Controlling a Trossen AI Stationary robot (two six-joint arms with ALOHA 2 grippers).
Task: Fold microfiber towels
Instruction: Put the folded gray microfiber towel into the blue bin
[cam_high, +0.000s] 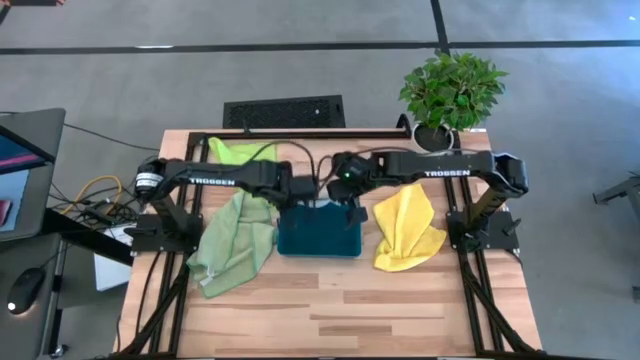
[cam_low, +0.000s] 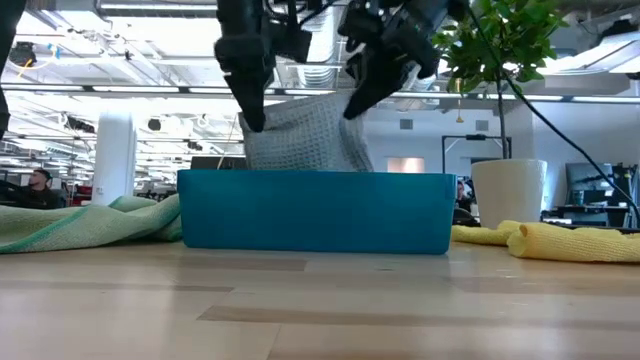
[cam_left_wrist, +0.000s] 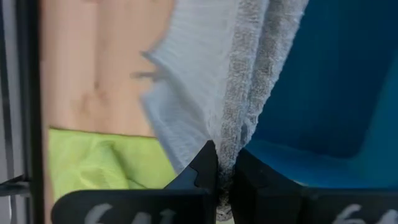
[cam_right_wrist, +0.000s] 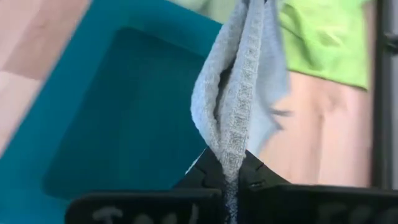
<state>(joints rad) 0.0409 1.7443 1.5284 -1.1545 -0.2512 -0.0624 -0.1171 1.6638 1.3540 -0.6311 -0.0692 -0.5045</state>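
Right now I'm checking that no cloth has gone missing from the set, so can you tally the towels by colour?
Lime green towel: 1
Pale sage green towel: 1
Yellow towel: 1
Light grey towel: 1, held up over the teal tray by the left gripper and the right gripper
Total: 4 towels

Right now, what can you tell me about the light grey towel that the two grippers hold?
The light grey towel is a soft cloth with a fine ribbed weave and a stitched hem. It hangs folded and slack above the teal tray, its lower part hidden behind the tray's wall. The left gripper and the right gripper are each shut on an upper edge. The low view shows it spread between them.
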